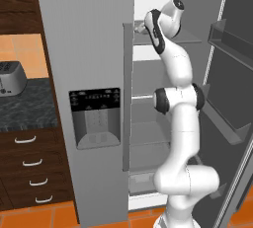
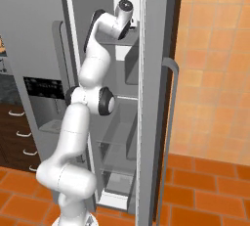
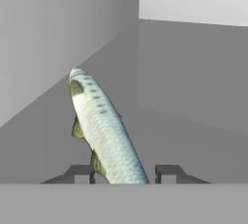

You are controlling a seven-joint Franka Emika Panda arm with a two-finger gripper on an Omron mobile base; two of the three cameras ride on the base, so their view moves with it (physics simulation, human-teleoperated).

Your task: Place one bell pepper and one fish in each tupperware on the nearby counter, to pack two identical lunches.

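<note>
A: How many fish?

B: One fish, slim, silvery and scaly, on the grey fridge shelf. It lies between the gripper tips; can't tell if they're pinching it.

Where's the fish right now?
In the hand view the fish lies on a grey fridge shelf, its near end between the gripper's two fingertips, slanting up and to the left toward the fridge's side wall.

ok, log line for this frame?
stage: fish pick | arm: inside fridge | gripper: straddling fish, grip unconfirmed | counter: toaster
</note>
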